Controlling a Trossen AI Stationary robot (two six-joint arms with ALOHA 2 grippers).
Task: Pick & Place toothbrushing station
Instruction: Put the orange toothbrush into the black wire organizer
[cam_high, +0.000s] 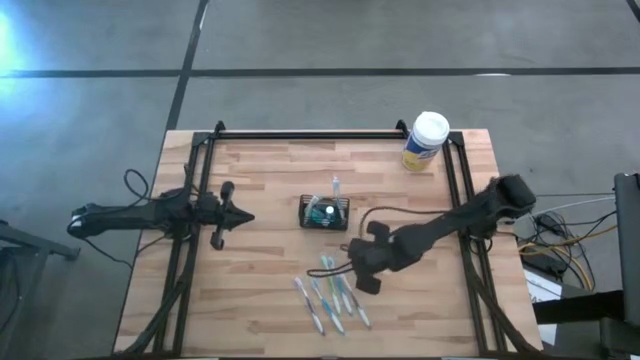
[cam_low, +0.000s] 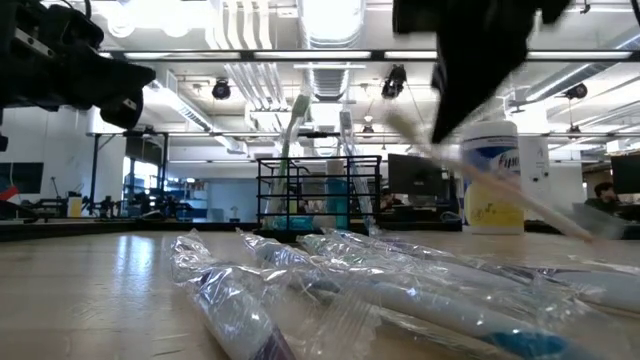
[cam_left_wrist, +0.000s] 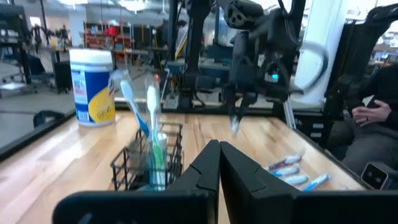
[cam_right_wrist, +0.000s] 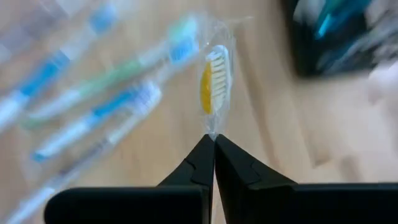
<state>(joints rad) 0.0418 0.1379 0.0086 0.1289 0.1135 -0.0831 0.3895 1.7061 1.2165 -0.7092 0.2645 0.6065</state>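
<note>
- The right end effector (cam_right_wrist: 214, 138) is pressed together, pinching the wrapped neck of a yellow-bristled toothbrush (cam_right_wrist: 213, 79); the handle is hidden from the right wrist view.
- The black wire-mesh station (cam_high: 324, 212) sits mid-counter (cam_high: 260, 290), holding upright toothbrushes (cam_left_wrist: 151, 118).
- Wrapped brushes (cam_high: 330, 295) lie loose in crinkled plastic.
- The left end effector (cam_left_wrist: 219, 149) is pressed together, empty, left of the station.

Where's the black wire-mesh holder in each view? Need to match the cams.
High view: the wire-mesh holder sits mid-table, between the two arms.
Low view: centre, behind the wrapped toothbrushes, holder standing upright.
Left wrist view: left of centre, holder with brushes standing in it.
Right wrist view: dark blurred shape at the top right, holder.
Shared landmark: the white-lidded canister, not seen in the right wrist view.
</note>
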